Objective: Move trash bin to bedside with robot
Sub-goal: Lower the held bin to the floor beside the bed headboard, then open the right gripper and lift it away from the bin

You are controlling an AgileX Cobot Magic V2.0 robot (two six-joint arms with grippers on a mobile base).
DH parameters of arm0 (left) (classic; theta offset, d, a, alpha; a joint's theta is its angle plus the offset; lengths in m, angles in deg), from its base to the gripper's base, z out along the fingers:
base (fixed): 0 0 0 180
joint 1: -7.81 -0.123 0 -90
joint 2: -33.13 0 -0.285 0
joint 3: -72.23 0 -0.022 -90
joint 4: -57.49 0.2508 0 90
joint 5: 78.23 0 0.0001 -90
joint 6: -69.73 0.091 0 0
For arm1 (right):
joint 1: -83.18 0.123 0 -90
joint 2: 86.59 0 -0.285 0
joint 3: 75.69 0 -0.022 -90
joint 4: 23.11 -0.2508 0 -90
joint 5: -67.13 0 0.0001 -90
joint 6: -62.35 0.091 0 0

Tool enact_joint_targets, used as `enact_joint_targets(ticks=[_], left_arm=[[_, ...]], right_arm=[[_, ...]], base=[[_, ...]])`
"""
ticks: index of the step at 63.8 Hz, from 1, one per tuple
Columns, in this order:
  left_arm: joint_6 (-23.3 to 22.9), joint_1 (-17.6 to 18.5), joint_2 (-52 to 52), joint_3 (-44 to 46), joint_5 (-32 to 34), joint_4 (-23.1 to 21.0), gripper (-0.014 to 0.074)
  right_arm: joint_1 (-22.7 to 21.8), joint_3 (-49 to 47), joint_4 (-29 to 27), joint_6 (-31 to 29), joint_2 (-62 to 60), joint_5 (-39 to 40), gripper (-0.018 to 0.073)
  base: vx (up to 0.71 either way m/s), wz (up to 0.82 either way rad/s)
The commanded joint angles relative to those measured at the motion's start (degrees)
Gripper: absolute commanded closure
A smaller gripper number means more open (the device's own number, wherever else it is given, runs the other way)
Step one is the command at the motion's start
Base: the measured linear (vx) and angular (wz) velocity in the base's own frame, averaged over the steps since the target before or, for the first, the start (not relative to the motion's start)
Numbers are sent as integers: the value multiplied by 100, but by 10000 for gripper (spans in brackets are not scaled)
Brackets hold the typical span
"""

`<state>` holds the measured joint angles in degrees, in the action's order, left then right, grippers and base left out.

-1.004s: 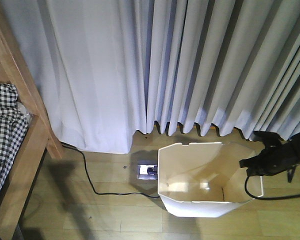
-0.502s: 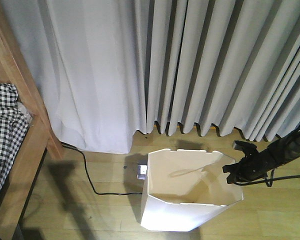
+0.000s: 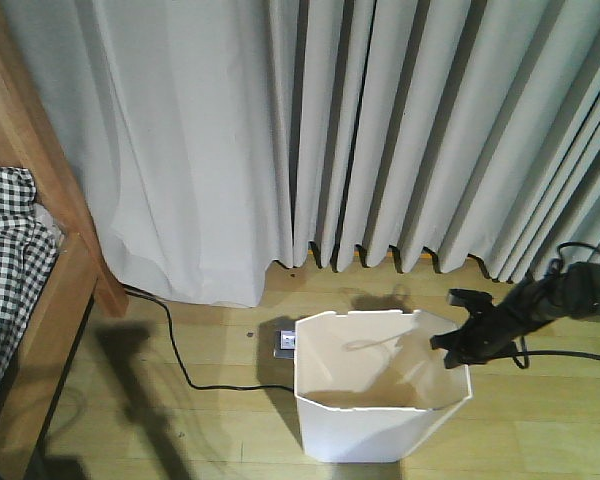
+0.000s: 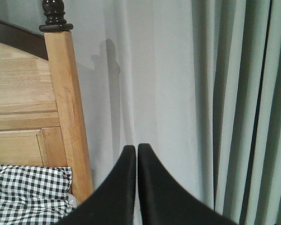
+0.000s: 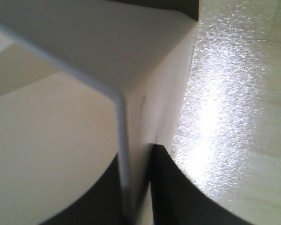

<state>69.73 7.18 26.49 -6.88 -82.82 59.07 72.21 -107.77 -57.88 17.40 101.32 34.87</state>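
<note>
The right black gripper [image 3: 458,345] is pinched on the right rim corner of the white faceted plastic trash bin [image 3: 380,400], presumably to drag it across the wood floor [image 3: 210,420] toward the checked-bedding wooden bed [image 3: 40,300] on the left, while the left gripper [image 4: 136,154] hangs with fingers together.

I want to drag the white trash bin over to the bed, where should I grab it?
Take the trash bin by its thin upright rim wall, from the right side, one jaw inside and one outside. The right gripper already pinches it there.

Wooden floor [image 3: 540,440] with trash bin [image 3: 380,425], black cable [image 3: 195,375].
</note>
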Motion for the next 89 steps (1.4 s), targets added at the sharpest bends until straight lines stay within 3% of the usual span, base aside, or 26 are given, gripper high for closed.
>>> enact_joint_targets(ticks=[1,15,28,35,47,55,79,89], left_arm=[[-79,36,43,-67,422,-54,603],[-79,36,43,-67,422,-54,603],[-79,36,43,-67,422,-54,603],[-79,36,43,-67,422,-54,603],[-79,36,43,-67,422,-54,603],[-79,36,43,-67,422,-54,603],[-79,36,43,-67,422,-54,603],[-79,36,43,-67,422,-54,603]], right_arm=[[87,-351,-72,388,-234,-848,557],[188,-724,137,642,80,-1070,536],[188,-780,173,791,119,-1080,454],[188,-780,259,791,119,-1047,349],[188,-780,409,784,119,-990,69],[188,-780,424,730,119,-864,-39],[103,-655,414,834,-263,-837,-1],[103,740,132,426,-1300,301,22]], base=[[0,0],[0,0],[0,0],[0,0],[0,0],[0,0],[0,0],[0,-2]])
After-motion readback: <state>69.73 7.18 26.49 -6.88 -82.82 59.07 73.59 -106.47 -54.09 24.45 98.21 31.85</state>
